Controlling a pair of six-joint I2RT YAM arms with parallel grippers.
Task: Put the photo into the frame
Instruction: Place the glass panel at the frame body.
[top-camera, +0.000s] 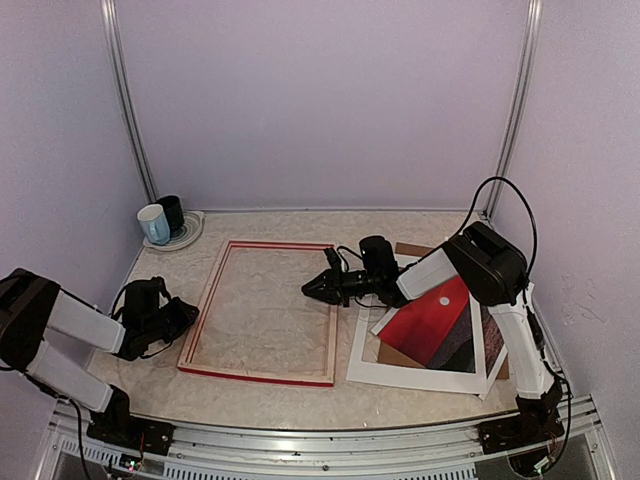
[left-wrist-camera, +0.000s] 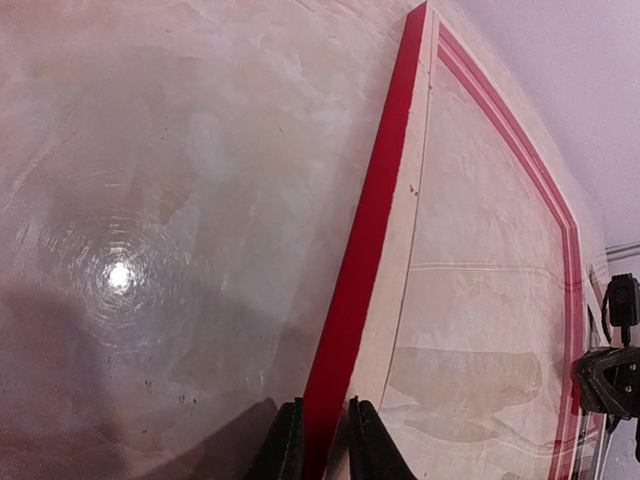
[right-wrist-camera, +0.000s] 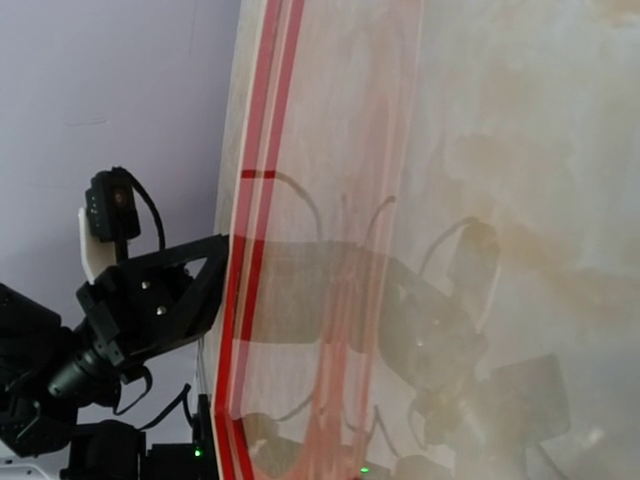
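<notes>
Left end effector (left-wrist-camera: 324, 420) seemingly pinches the frame's (left-wrist-camera: 375, 220) red left rail.

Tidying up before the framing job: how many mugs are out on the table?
2. A pale mug and a black mug just behind it stand together on a plate in the far left corner. Nothing in view looks big enough to hide another.

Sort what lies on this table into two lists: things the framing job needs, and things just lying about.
Job: frame, photo; probably also the white mat and brown backing board.
Lying about: white mug, black mug, plate beneath them.
</notes>
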